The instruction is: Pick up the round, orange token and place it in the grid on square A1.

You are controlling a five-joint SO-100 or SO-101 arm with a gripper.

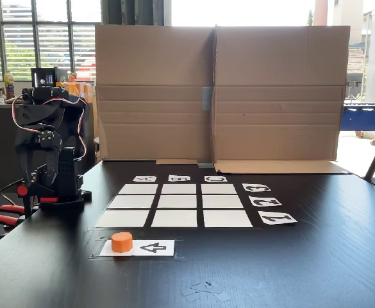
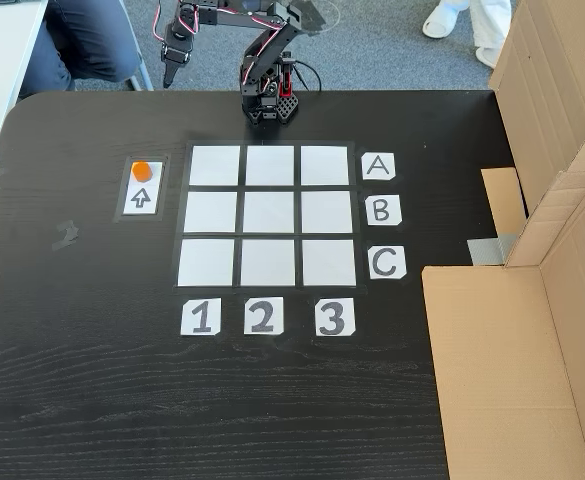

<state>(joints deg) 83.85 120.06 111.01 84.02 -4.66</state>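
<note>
Now: token (image 1: 122, 242) upright on arrow card (image 1: 155, 248) | axis vertical

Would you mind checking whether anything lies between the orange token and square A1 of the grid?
Nothing visible does. The token sits on the white arrow card, left of the grid in the top-down fixed view. Square A1 is the nearest corner cell, with bare black table between them.
</note>
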